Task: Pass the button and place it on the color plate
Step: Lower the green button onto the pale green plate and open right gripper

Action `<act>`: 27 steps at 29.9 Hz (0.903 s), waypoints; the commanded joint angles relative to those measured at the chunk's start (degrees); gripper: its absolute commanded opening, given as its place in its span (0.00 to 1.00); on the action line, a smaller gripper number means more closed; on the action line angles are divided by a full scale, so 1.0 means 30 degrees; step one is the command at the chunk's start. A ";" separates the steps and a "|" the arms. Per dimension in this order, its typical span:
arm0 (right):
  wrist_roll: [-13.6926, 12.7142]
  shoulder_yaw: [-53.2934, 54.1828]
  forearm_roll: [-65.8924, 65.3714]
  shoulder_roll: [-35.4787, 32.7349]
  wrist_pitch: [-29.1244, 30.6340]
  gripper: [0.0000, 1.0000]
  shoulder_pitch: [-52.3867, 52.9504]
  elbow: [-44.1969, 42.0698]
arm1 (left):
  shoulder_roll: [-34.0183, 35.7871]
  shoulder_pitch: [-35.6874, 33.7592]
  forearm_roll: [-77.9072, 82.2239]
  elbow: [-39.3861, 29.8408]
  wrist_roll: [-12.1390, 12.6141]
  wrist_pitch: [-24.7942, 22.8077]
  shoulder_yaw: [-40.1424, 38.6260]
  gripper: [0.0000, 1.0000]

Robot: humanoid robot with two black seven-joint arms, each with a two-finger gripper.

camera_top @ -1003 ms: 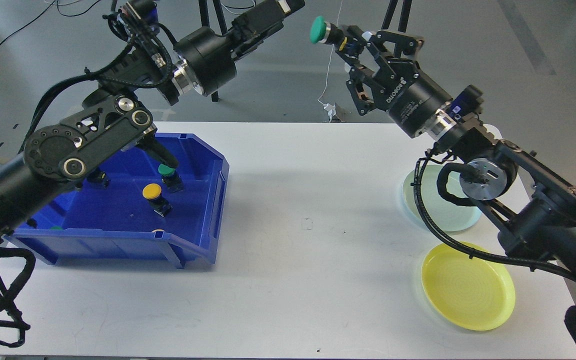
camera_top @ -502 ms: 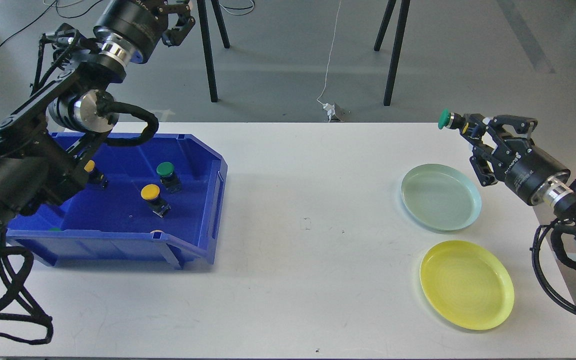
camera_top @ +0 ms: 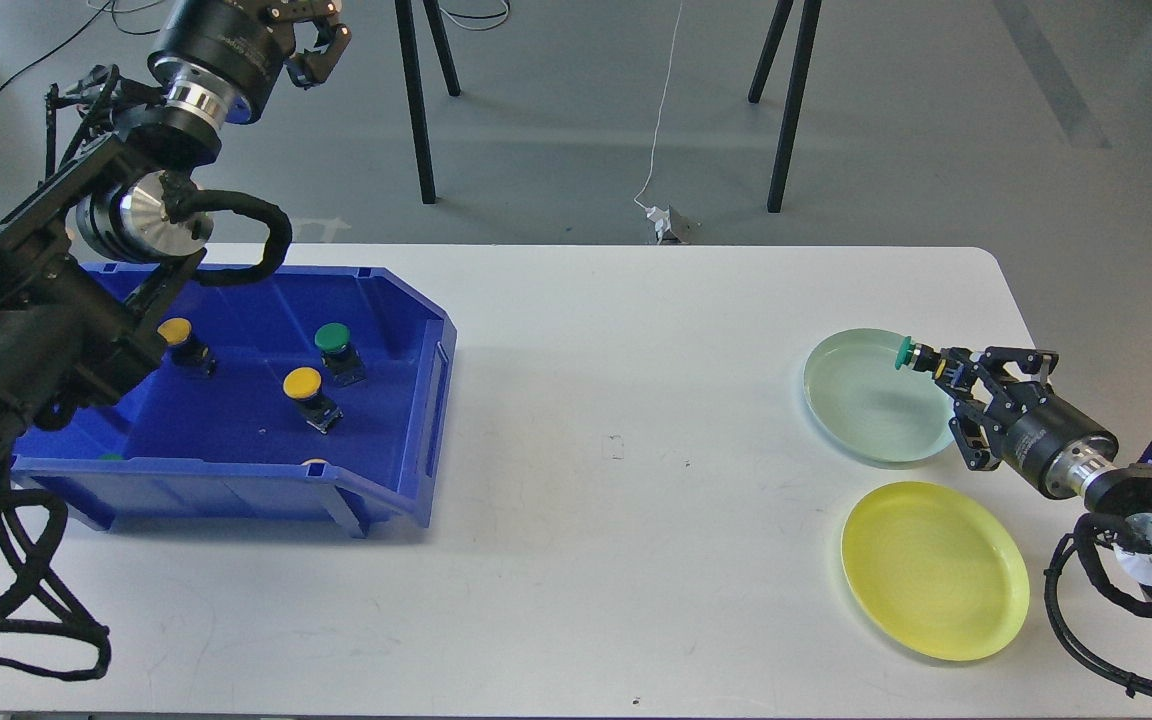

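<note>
No brand name or writing is readable on anything at this moment; the lettering on the right arm's wrist body is too small and dark to make out.

At the right of the frame, the right gripper [camera_top: 939, 366] is pinching the green button [camera_top: 904, 352] by its dark body, its fingers [camera_top: 958, 374] closed narrowly around it. The button's green cap is hanging over the right part of the pale green plate [camera_top: 851, 400], whether touching it or just above cannot be told. Half a second ago this gripper was holding the button higher in the frame, beyond the plate's far edge; it has since come down and toward the plate.

The yellow plate [camera_top: 934, 570] is lying just below the green one, in the lower right. At the left, the blue bin [camera_top: 406, 440] is holding a green button [camera_top: 334, 340] and two yellow ones [camera_top: 302, 382] [camera_top: 174, 331].

The left gripper [camera_top: 321, 30] is sitting at the top left edge, partly cut off, so how wide it stands cannot be told; it has shifted leftward since the earlier frame.
</note>
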 commanded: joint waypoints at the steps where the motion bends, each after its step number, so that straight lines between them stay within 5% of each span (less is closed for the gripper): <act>1: -0.0005 -0.0190 -0.0002 0.0489 -0.0009 0.30 0.0187 -0.0620 | 0.0033 -0.0001 0.0010 -0.0004 0.0001 0.0010 0.0017 1.00; 8: -0.0005 -0.0190 0.0027 0.0519 -0.0009 0.45 0.0187 -0.0767 | 0.0091 -0.0001 0.0040 -0.0004 0.0001 0.0010 0.0133 1.00; 21: -0.0181 -0.0161 0.0232 0.0489 0.1364 0.53 0.0245 -0.0681 | 0.0267 -0.0089 0.0069 -0.0004 0.0001 0.0039 0.0192 1.00; 27: -0.0005 0.2147 0.0291 -0.0796 0.3535 0.83 0.0216 0.0870 | 0.0677 -0.0118 0.0128 -0.0297 -0.0028 0.0039 0.0309 1.00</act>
